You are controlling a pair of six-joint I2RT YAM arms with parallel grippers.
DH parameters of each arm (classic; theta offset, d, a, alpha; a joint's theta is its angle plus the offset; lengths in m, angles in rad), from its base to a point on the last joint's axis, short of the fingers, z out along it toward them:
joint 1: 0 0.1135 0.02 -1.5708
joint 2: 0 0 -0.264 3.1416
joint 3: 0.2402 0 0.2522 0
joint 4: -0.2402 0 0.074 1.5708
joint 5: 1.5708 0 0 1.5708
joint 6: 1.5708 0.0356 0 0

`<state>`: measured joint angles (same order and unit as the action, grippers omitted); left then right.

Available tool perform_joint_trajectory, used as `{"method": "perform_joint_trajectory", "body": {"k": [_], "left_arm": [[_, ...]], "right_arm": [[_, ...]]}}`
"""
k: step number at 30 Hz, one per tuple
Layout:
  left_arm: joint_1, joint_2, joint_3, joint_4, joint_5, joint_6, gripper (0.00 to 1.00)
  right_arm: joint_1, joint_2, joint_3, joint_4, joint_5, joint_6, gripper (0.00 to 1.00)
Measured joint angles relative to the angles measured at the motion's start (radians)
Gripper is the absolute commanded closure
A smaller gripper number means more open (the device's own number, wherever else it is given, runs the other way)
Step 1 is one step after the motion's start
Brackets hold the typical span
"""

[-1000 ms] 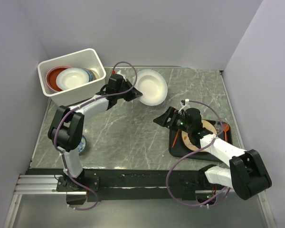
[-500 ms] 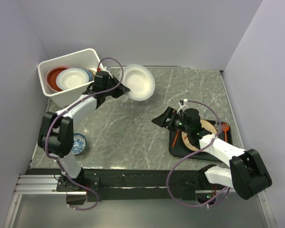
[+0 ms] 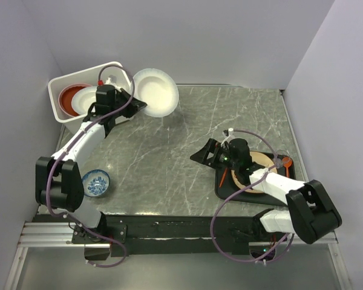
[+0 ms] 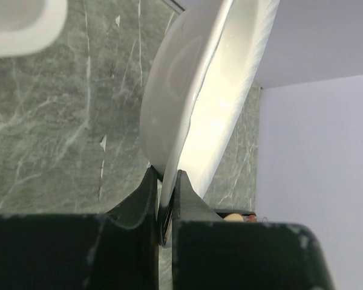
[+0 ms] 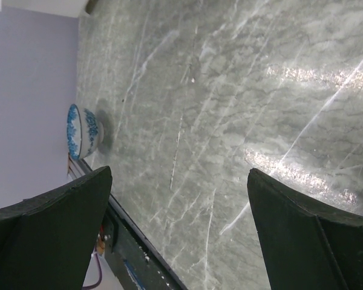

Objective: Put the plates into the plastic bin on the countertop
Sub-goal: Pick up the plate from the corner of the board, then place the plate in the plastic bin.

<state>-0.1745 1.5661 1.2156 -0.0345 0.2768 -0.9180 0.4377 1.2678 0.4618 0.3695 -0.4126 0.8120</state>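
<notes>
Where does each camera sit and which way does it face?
Top: above and behind the arms, facing down on countertop, bin, bowl; both arms show.
Left wrist: on the left arm, facing along the left end effector, shut on the plate's rim.
Right wrist: on the right arm, facing across the countertop to the bowl, past the open right end effector.
Shared: top and right wrist both show the bowl.

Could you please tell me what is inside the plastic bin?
The plastic bin holds a red-orange plate and a white plate overlapping it. The left arm, carrying another white plate, hides the bin's right side; anything beneath the plates is covered.
</notes>
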Motion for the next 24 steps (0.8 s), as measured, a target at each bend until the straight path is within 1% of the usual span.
{"method": "perform_joint_trajectory", "body": {"k": [7,16,24], "left_arm": [[0.083,-0.018,0.000,-0.003,0.027,0.000,0.99],[0.185,-0.019,-0.002,-0.010,0.047,-0.014,0.99],[0.238,-0.027,-0.027,-0.003,0.061,-0.040,0.99]], "right_arm": [[0.020,0.071,0.050,0.024,-0.007,0.003,0.00],[0.027,0.078,0.058,0.040,-0.008,0.006,0.00],[0.027,0.077,0.058,0.034,-0.006,0.006,0.00]]}}
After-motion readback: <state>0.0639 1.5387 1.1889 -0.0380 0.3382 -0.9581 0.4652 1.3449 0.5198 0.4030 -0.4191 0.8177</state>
